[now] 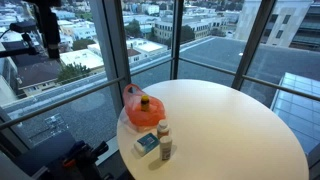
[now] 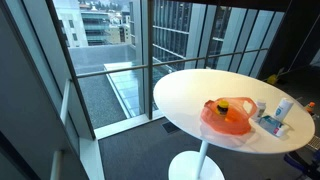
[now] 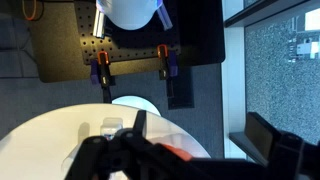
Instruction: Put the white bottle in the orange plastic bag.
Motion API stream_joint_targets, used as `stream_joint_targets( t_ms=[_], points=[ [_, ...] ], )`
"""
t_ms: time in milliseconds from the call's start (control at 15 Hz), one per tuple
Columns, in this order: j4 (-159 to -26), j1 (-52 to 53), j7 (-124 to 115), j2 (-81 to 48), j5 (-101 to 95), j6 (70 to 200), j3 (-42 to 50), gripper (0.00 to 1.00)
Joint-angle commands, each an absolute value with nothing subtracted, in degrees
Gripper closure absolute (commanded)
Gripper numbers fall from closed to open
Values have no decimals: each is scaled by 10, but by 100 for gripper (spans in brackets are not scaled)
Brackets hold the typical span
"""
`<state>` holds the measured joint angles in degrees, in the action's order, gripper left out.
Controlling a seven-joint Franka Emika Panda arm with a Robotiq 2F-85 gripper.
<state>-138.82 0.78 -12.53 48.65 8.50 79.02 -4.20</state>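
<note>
Your bottle [image 1: 163, 139] stands upright near the table's edge, a small slim cylinder with a pale cap. It is outside the bag [image 1: 141, 109], which sits just beside it at its 11 o'clock. The bag is crinkled, translucent orange plastic, slumped in a soft mound, with something yellow-capped showing at its top. A flat blue-and-white box [image 1: 146, 144] lies at the bottle's 9 o'clock, close against it. All three rest on a round, smooth white table [image 1: 235, 120]. In an exterior view you also get the table's single pedestal [image 2: 203, 158], and there the bottle [image 2: 284, 108] is at the bag's 3 o'clock. The wrist view gives you the gripper [image 3: 138, 140], dark and blurred above the table's rim. You cannot tell from it how far the jaws are parted or whether they hold anything. At its 12 o'clock lies a black perforated board [image 3: 70, 50] with orange-handled clamps [image 3: 102, 68].
</note>
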Motion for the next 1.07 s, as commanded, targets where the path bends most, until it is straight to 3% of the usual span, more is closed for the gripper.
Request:
stream_joint_targets(
  t_ms=[0, 1000],
  points=[
    [-1387, -2, -120, 486, 88, 788, -48, 0],
    [-1275, -34, -143, 386, 72, 826, -51, 0]
  ],
)
